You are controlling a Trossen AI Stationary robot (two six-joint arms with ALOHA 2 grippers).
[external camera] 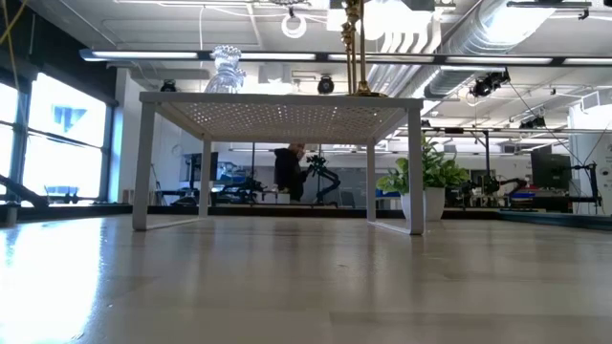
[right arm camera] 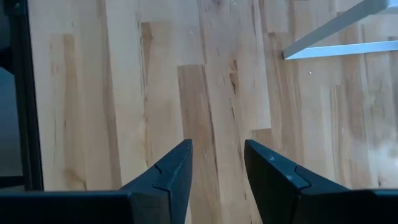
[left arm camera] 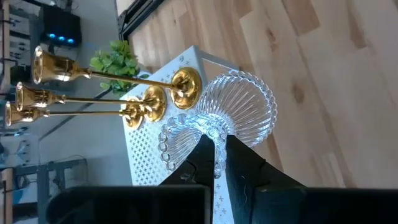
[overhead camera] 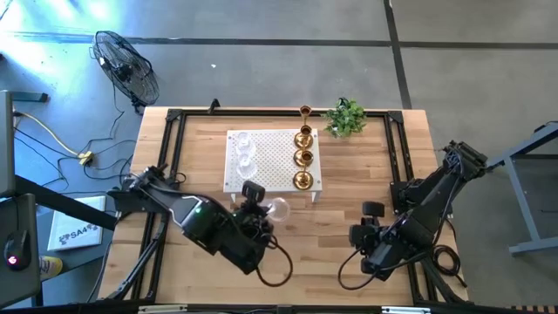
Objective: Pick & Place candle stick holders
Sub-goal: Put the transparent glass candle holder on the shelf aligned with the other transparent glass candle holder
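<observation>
A clear ribbed glass candle stick holder with a beaded rim (left arm camera: 233,115) is pinched at its waist by the left gripper (left arm camera: 219,155), whose dark fingers press in on the glass from both sides, just off the near edge of the white perforated metal platform (overhead camera: 272,157) near the middle of the pale wooden table (overhead camera: 349,209). From overhead, the held glass piece (overhead camera: 277,208) sits beside the middle of the platform's near edge. On the platform's right side stand three tall shiny gold candle stick holders with round bases (overhead camera: 302,158), in a row running far to near. Two more clear glass holders (overhead camera: 245,150) rest on the platform's left side. A small green leafy plant (overhead camera: 345,117) sits near the table's far right edge. The right gripper (right arm camera: 217,165) hangs over bare wood at the near right, its fingers spread apart and empty.
</observation>
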